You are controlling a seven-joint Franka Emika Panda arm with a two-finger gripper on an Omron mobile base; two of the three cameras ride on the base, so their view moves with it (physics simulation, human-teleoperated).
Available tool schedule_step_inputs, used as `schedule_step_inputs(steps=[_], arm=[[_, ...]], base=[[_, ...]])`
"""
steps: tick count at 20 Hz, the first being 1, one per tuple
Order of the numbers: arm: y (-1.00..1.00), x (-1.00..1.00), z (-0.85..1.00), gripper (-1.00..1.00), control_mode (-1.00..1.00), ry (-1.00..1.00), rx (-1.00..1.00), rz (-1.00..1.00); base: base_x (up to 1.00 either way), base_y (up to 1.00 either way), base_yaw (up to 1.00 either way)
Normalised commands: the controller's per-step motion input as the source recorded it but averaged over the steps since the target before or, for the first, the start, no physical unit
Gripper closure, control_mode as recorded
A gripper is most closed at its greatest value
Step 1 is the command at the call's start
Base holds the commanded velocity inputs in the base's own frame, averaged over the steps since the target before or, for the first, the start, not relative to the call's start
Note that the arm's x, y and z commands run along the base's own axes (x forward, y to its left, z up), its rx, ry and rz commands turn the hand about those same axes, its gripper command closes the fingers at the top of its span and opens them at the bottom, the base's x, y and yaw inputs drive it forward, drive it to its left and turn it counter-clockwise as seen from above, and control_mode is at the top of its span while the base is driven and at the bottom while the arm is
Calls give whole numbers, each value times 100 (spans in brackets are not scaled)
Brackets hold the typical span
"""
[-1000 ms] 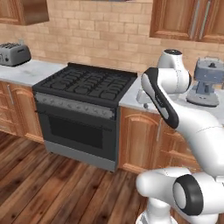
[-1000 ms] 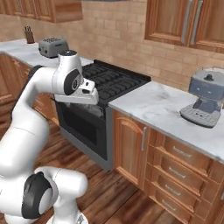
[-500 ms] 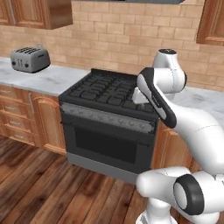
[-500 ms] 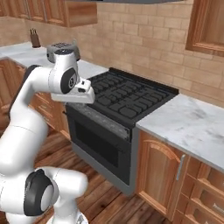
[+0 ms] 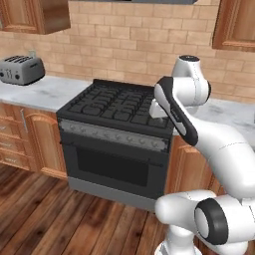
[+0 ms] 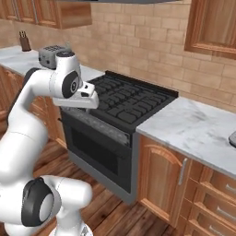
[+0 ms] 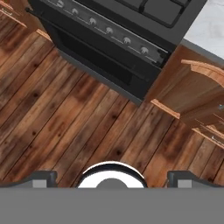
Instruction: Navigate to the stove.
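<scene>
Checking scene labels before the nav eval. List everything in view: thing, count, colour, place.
stove: 1, black with grey control strip, centre, between wood cabinets
toaster: 1, silver, on counter left of stove
marble counter: white-grey, both sides of stove
knife block: 1, dark, far left end of counter
base cabinets: brown wood, under counter
wall cabinets: brown wood, above counter
brick wall: tan, behind stove
floor: brown wood planks
end effector: 1, dark tips, apart, over floor

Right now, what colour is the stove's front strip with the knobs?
Grey, on the black stove; the left base view shows it best.
</scene>
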Motion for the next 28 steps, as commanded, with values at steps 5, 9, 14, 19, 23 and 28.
schedule_step_inputs(steps=[5,9,14,19,23,28], arm=[[0,0,0,-100,100,0,0,0],[0,0,0,-100,100,0,0,0],[0,0,0,-100,100,0,0,0],[0,0,0,-100,100,0,0,0],[0,0,0,-100,100,0,0,0],[0,0,0,-100,100,0,0,0]], base=[[91,100,-32],[100,36,-1],[100,18,3],[100,45,-2],[89,93,-48],[75,88,-60]])
